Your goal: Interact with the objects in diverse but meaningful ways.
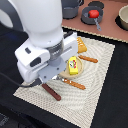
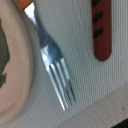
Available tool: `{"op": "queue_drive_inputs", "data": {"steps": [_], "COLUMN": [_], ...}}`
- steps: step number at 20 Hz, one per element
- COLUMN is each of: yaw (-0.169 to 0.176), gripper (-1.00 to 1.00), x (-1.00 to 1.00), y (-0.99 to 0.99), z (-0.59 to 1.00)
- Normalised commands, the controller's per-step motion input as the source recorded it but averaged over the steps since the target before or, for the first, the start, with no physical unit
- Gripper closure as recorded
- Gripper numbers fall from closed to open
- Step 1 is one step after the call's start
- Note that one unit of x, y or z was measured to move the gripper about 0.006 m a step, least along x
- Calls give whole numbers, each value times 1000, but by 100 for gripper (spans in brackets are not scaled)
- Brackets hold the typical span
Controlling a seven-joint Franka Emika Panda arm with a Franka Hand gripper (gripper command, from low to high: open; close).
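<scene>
Arm parked low over the mat, sausage looks like the next pick

While the big white arm blocks a good chunk of the exterior view, you can make out most of the layout. The gripper (image 1: 44,76) hangs low over the pale woven placemat (image 1: 102,75), towards the exterior view's left end of it. I honestly cannot tell whether its fingers are spread or closed: the arm body hides them outside, and the wrist view shows none of them. Nothing seems to be held, as far as I can see.

Task items: the brown sausage (image 1: 51,92) lies on the mat just below the gripper in the exterior view, and it shows in the wrist view too (image 2: 102,30), with dark grill marks. The yellow box with red label (image 1: 73,65) sits on the round tan plate (image 1: 66,74), which is partly hidden by the arm. The orange ridged block (image 1: 81,46) is further back on the mat. The red tomato (image 1: 93,14) is off the mat on the brown table behind, in a small dark grey pan (image 1: 71,8).

The wrist camera looks straight down on the fork (image 2: 54,62), lying just beside the plate rim (image 2: 17,75), with the sausage a bit apart from it.

My guess at the step: lining up for a grasp, likely the sausage. The next move needs a sideways shift off the fork, jaws set across the sausage's narrow width, then straight down without nudging the cutlery.
</scene>
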Motion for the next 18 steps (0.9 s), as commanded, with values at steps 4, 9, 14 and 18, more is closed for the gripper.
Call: {"op": "queue_drive_inputs", "data": {"steps": [4, 9, 14, 18], "yaw": [34, 31, 28, 13], "gripper": [-100, -100, -100, -100], "x": [423, 193, 63, 101], "y": [-384, -526, -527, -316], "z": [-193, -235, -229, -150]}}
